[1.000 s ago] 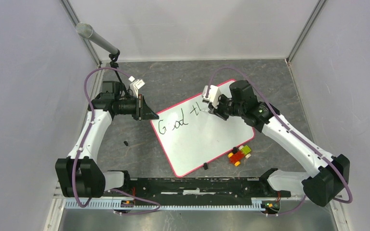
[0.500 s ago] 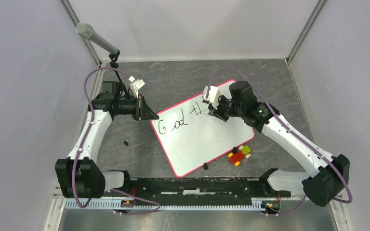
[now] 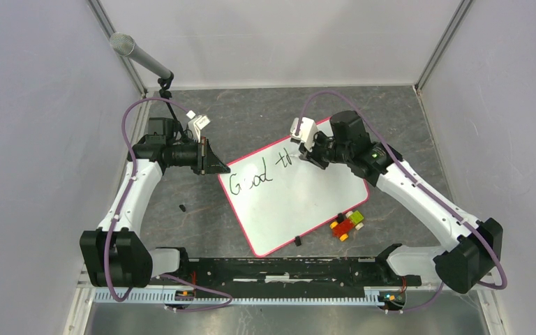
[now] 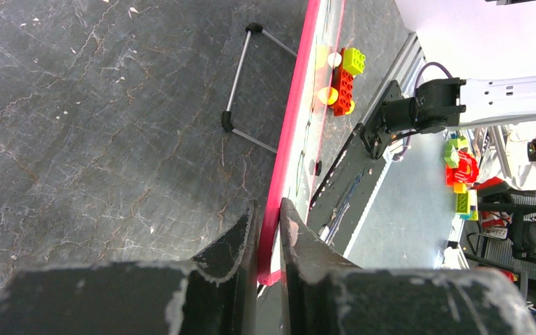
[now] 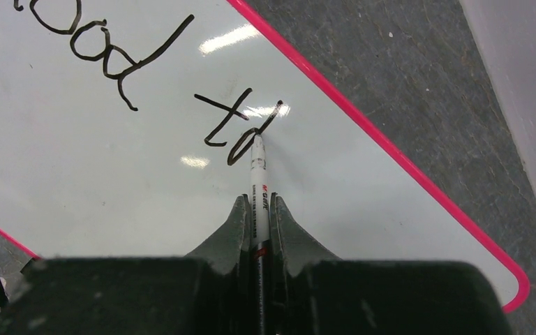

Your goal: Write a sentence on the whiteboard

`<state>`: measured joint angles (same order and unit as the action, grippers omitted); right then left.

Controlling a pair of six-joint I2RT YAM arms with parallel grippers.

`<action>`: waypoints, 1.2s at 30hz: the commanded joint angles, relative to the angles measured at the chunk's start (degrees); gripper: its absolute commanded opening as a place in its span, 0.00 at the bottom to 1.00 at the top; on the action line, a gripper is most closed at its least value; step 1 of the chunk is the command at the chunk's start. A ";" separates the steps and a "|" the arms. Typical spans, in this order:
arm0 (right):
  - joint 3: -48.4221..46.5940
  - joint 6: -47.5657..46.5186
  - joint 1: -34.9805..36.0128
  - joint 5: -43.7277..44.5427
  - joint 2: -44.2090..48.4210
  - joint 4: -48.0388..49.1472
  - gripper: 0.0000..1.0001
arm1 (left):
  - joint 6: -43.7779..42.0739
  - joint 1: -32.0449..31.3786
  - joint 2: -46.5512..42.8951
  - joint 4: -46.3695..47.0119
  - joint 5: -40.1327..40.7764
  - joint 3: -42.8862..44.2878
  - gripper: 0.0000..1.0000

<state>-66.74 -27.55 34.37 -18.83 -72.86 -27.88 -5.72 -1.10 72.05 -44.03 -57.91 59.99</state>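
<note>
The whiteboard (image 3: 300, 202), white with a red-pink rim, lies tilted on the dark table. The sentence (image 3: 252, 181) reads "Good t" plus one tall fresh stroke in black cursive. My left gripper (image 3: 216, 166) is shut on the board's left corner; in the left wrist view the rim (image 4: 293, 118) runs between its fingers (image 4: 268, 209). My right gripper (image 3: 306, 157) hangs over the board's upper part, shut on a white marker (image 5: 257, 174). The marker's tip touches the board at the fresh stroke (image 5: 241, 143), right of the "t" (image 5: 220, 118).
Red, yellow and green toy bricks (image 3: 347, 225) sit by the board's right lower edge. A small black cap (image 3: 297, 241) lies at its near edge, another black bit (image 3: 182, 207) on the table at left. A microphone (image 3: 139, 57) leans at back left. A wire stand (image 4: 241, 91) is behind the board.
My right gripper has shifted up and slightly left with the marker, lengthening the stroke after the "t". The left gripper and the board have not moved.
</note>
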 commanded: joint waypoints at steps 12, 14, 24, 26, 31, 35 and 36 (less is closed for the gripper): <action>0.98 -2.23 -2.29 0.88 1.71 -0.74 0.00 | -3.60 -0.75 -0.06 -1.25 3.57 -0.47 0.02; 1.60 -2.41 -2.33 -0.11 1.99 -1.39 0.00 | -3.60 -0.74 -0.15 -1.28 3.66 -0.52 0.02; 5.12 -2.77 -2.16 -1.62 5.09 -4.07 0.00 | -3.68 -0.80 -0.28 -1.23 3.59 -0.70 0.02; 4.25 -2.57 -2.20 -1.66 5.52 -4.29 0.00 | -3.68 -0.83 -0.27 -1.23 3.58 -0.75 0.03; 0.06 -1.15 -2.18 -2.17 5.81 -3.67 0.00 | -3.37 -0.83 -0.50 -1.23 3.31 -0.49 0.02; -1.80 -1.27 -2.29 -0.79 5.37 -3.48 0.00 | -3.51 -0.86 -1.06 -1.24 3.37 -0.81 0.02; -2.01 -1.34 -2.50 -0.31 5.27 -3.26 0.00 | -3.66 -0.90 -1.16 -1.23 3.49 -0.92 0.02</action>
<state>-65.21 -29.39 32.34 -20.40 -68.38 -32.36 -5.72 -1.13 71.88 -44.07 -57.52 59.99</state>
